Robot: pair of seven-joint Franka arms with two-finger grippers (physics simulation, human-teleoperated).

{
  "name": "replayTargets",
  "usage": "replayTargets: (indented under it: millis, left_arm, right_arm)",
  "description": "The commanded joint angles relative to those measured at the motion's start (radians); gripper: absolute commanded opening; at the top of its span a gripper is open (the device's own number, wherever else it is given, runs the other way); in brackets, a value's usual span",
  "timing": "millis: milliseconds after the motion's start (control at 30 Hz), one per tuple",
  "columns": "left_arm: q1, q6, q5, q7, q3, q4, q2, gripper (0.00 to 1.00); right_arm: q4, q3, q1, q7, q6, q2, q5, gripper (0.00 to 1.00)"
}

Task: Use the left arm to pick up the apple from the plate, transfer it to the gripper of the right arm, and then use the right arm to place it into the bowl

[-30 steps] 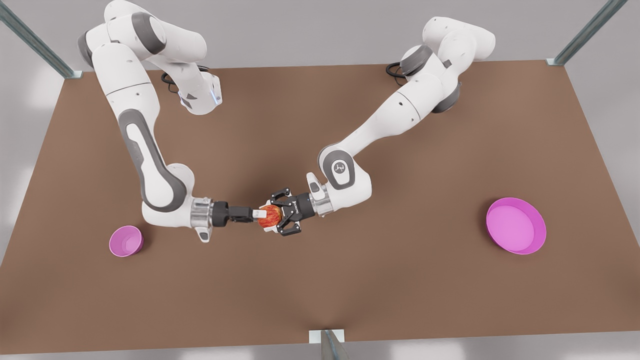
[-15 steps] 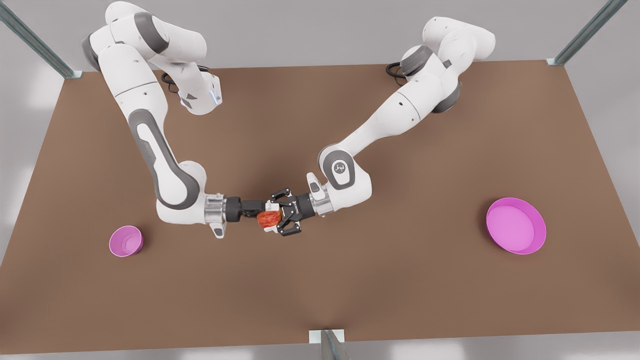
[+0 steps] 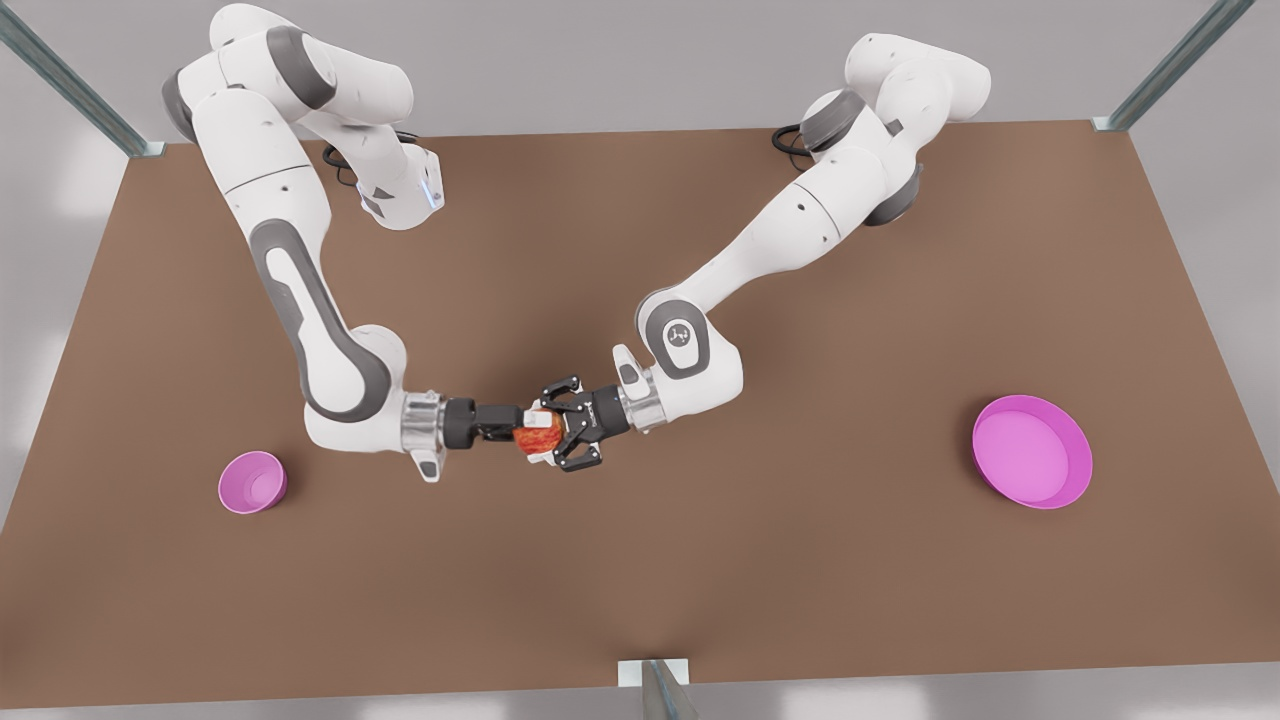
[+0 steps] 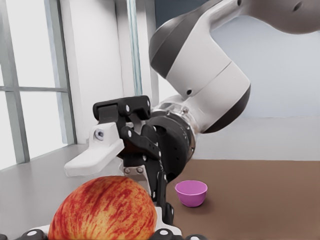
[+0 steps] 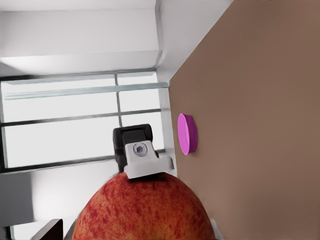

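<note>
Apple (image 3: 538, 436) mid-table, both grippers touching, open table (image 3: 700, 580) around

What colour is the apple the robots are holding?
The apple is red with yellow-orange streaks, clearest in the left wrist view.

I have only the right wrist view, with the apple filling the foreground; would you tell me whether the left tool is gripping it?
Observer: Yes. In the front view the left tool has its splayed black fingers shut around the apple, holding it above the table.
Operator: Thank you. Where is the bowl?
Observer: The bowl stands upright on the table at the front view's left, beside the right arm's wrist. The left wrist view shows it beyond the right tool, which meets the apple from the other side.
</note>
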Motion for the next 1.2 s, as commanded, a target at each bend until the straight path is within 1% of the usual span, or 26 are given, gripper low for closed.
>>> replayTargets:
  millis: [0,133,167,200,233,367,400,433,700,767,800,833,867,900,933,967,1000,1033,1067,1100,1133,1167]
  left_arm:
    - [0.000,-0.004,0.003,-0.019,-0.001,0.000,-0.002,0.71]
    - [0.000,-0.004,0.004,-0.025,0.000,0.000,-0.002,0.71]
    - [0.000,-0.004,0.004,-0.025,0.000,0.000,-0.002,0.71]
    - [0.000,-0.003,0.004,-0.025,0.000,0.000,-0.002,0.71]
    - [0.000,-0.004,0.004,-0.025,0.000,0.000,-0.002,0.71]
    - [0.001,-0.004,0.004,-0.026,0.000,0.000,-0.002,0.72]
    - [0.001,-0.004,0.004,-0.031,0.000,0.000,-0.002,0.83]
    - [0.001,-0.004,0.004,-0.063,0.000,0.000,-0.005,1.00]
    - [0.006,-0.006,0.009,-0.078,0.007,-0.010,-0.005,0.99]
    - [0.078,-0.007,0.027,-0.141,0.011,-0.110,-0.016,0.99]
    - [0.119,-0.007,0.036,-0.146,0.011,-0.199,-0.048,0.99]
    - [0.158,-0.007,0.050,-0.150,0.014,-0.288,-0.092,0.99]
    - [0.237,-0.007,0.085,-0.232,0.017,-0.464,-0.209,0.99]
    - [0.270,-0.007,0.243,-0.445,0.046,-0.602,-0.312,0.99]
    - [0.260,-0.027,0.597,-0.882,0.143,-0.731,-0.451,1.00]
    - [0.262,-0.137,0.804,-1.107,0.201,-0.754,-0.510,1.00]
    - [0.265,-0.320,1.053,-1.326,0.275,-0.735,-0.569,1.00]
    - [0.267,-0.474,1.183,-1.429,0.318,-0.680,-0.583,1.00]
    - [0.270,-0.724,1.323,-1.563,0.375,-0.575,-0.586,1.00]
    - [0.270,-0.875,1.404,-1.615,0.414,-0.500,-0.586,1.00]
    - [0.270,-1.079,1.463,-1.712,0.520,-0.437,-0.605,1.00]
    - [0.271,-1.222,1.460,-1.743,0.622,-0.363,-0.606,1.00]
  right_arm:
    - [0.005,-0.001,0.000,-0.015,-0.002,0.000,-0.010,1.00]
    - [0.011,0.001,0.006,-0.018,0.004,0.012,-0.007,1.00]
    - [0.011,0.001,0.006,-0.018,0.002,0.012,-0.007,0.85]
    - [0.009,0.001,0.006,-0.035,0.002,0.012,-0.007,0.66]
    - [0.011,0.001,0.006,-0.035,0.002,0.012,-0.007,0.64]
    - [0.009,0.001,0.006,-0.037,0.002,0.012,-0.005,0.64]
    - [0.009,0.001,0.005,-0.035,0.001,0.012,-0.005,0.64]
    - [0.009,0.001,0.005,-0.035,-0.001,0.012,-0.005,0.64]
    - [0.009,0.001,0.005,-0.035,0.001,0.012,-0.005,0.64]
    - [0.009,0.001,0.005,-0.035,0.001,0.012,-0.007,0.64]
    - [0.009,0.001,0.005,-0.035,0.001,0.012,-0.007,0.65]
    - [0.009,0.001,0.005,-0.034,0.001,0.012,-0.008,0.65]
    - [0.009,0.001,0.002,-0.034,-0.001,0.012,-0.010,0.64]
    - [0.009,-0.005,-0.003,-0.032,-0.002,0.010,-0.028,0.64]
    - [0.019,-0.010,-0.034,-0.034,-0.012,0.010,-0.114,0.64]
    - [0.025,-0.004,-0.081,-0.026,-0.022,0.007,-0.224,0.64]
    - [0.048,-0.005,-0.130,-0.018,-0.087,0.004,-0.371,0.64]
    - [0.058,-0.005,-0.164,0.011,-0.126,0.000,-0.457,0.64]
    - [0.104,-0.007,-0.202,0.057,-0.200,0.000,-0.594,0.64]
    - [0.131,-0.007,-0.225,0.087,-0.240,0.000,-0.675,0.64]
    - [0.190,-0.007,-0.261,0.152,-0.317,-0.008,-0.823,0.64]
    - [0.215,-0.004,-0.302,0.187,-0.374,-0.014,-0.913,0.64]
